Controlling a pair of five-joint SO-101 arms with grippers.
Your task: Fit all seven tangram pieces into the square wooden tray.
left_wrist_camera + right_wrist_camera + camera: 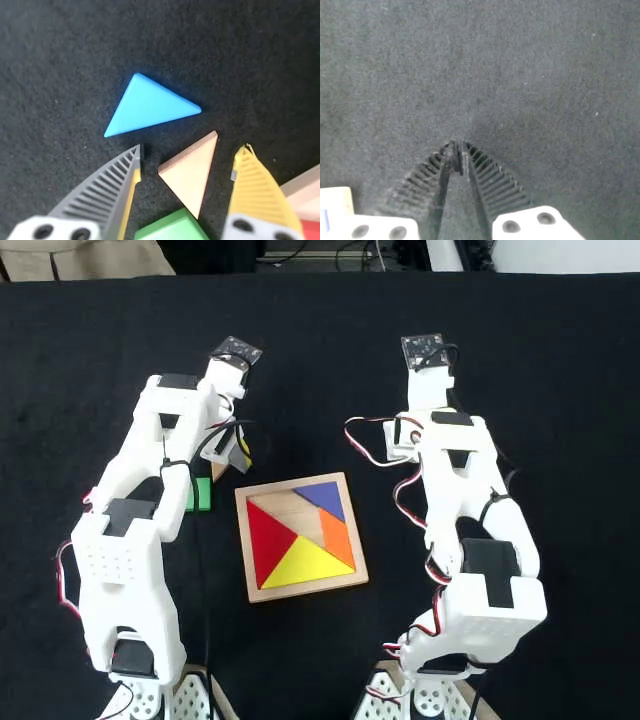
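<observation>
We see a black cloth-covered counter (560, 360) under the fingers (490, 180), with dark cables (345, 252) well beyond them.

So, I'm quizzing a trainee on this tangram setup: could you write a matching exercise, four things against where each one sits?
Things:
1. light blue triangle
2. pale wooden triangle
3. yellow triangle
4. right tool

Places:
A. inside the wooden tray
B. lying within the open left tool
C. shut, over bare black cloth
D. on the cloth just past the left tool's tips

Pairs: 1-D, 2-B, 3-A, 4-C
</observation>
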